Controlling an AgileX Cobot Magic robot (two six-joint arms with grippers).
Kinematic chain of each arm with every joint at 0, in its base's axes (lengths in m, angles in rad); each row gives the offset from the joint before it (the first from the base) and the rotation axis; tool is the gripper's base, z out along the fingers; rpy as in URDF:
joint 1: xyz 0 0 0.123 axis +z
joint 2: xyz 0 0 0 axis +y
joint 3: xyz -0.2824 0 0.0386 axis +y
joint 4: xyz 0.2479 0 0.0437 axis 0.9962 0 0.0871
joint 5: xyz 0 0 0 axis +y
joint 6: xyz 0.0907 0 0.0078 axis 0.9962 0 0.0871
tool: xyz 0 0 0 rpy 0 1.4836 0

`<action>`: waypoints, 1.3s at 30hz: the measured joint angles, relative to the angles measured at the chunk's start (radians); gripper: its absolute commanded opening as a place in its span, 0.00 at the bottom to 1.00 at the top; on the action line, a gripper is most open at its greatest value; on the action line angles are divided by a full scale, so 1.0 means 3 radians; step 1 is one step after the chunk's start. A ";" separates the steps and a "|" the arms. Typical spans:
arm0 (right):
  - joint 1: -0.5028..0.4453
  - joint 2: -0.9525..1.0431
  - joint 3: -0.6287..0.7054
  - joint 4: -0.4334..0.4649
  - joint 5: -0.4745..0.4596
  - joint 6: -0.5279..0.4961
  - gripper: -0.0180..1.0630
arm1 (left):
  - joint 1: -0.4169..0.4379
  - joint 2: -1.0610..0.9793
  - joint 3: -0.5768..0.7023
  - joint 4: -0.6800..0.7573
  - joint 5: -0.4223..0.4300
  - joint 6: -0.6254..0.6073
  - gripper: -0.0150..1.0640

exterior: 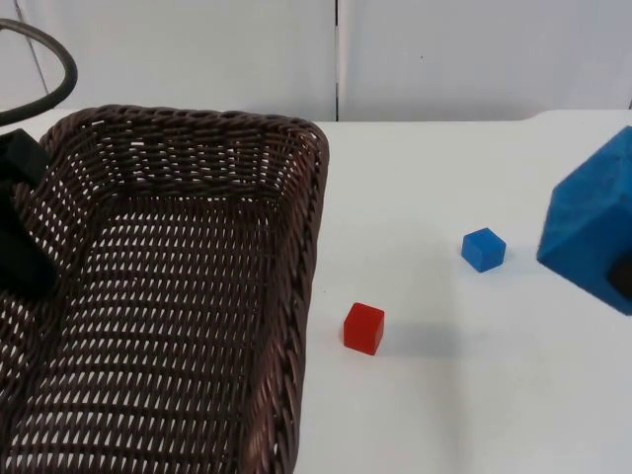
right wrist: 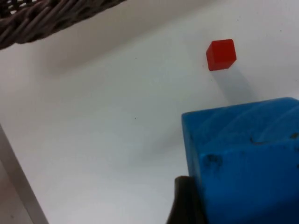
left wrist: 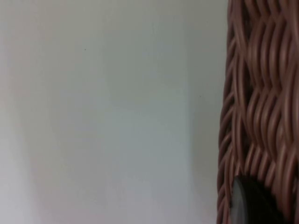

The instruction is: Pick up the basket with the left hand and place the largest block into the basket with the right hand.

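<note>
Item one: the dark brown wicker basket (exterior: 188,286), our landmark. We see it resting flat on the table. The left gripper (exterior: 25,227) sits at the basket's left rim, a black mass over the weave; in the left wrist view the woven rim (left wrist: 259,107) runs close beside a black fingertip (left wrist: 254,203). Whether those jaws are clenched on the rim we cannot tell.

Item two: the large blue block (exterior: 592,222), well to the right of the basket and lifted off the white table (exterior: 444,395). We find it grasped by the right gripper (right wrist: 224,200), one black finger (right wrist: 184,203) pressed against its side.

Item three: a small red block (exterior: 363,328), lying on the table just right of the basket's right wall, apart from it.

Item four: a small blue block (exterior: 483,249), on the table between the red block and the large blue block, farther from the basket.
</note>
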 measured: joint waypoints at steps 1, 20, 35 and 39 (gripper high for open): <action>0.0000 0.0044 -0.0024 0.0017 0.0006 0.0000 0.02 | 0.0000 0.0000 0.0000 0.0000 0.0000 0.0000 0.01; 0.0019 0.1371 -0.1437 0.0660 0.0006 -0.0023 0.02 | 0.0000 0.0000 0.0000 0.0000 0.0000 0.0000 0.01; 0.0372 0.2424 -0.2476 0.0724 0.0143 -0.0135 0.02 | 0.0000 0.0000 0.0000 0.0000 0.0000 0.0000 0.01; 0.0372 0.2562 -0.2488 0.0724 0.0128 -0.0135 0.02 | 0.0000 0.0000 0.0000 0.0000 0.0000 0.0000 0.01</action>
